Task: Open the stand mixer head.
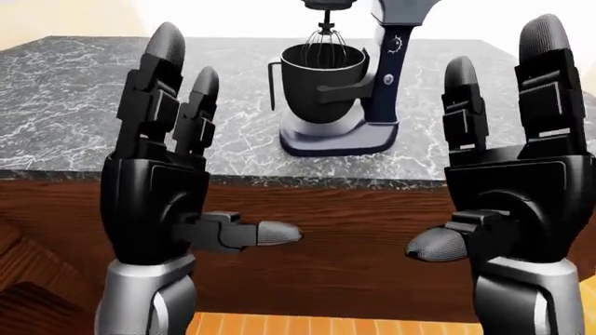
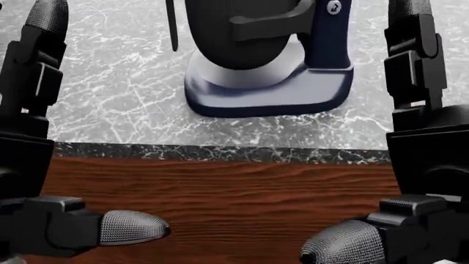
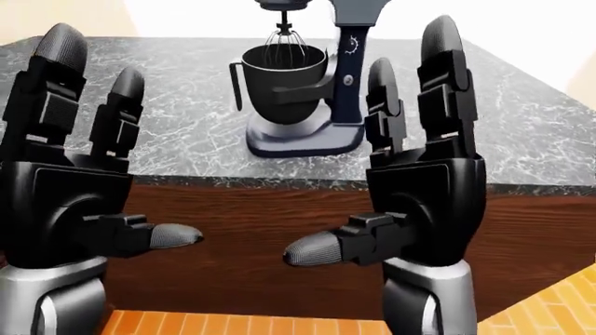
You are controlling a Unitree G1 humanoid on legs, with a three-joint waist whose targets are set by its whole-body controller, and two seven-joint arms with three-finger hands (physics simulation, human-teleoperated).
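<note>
The stand mixer [image 1: 349,91] stood on the marble worktop [image 1: 84,105] near its near edge, whisk [image 1: 326,42] hanging over the bowl [image 1: 321,84]. Both the left hand [image 1: 163,174] and right hand [image 1: 508,181] were raised, fingers spread, holding nothing, well short of it. The head [image 1: 400,10] was mostly cropped; the reach should go high, lifting from under its nose rather than pushing the base.

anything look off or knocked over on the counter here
Nothing stands out. The stand mixer sits upright on the marble counter, its dark bowl seated on the base with the whisk hanging into it. No spill shows. The left hand and right hand are open, touching nothing.
</note>
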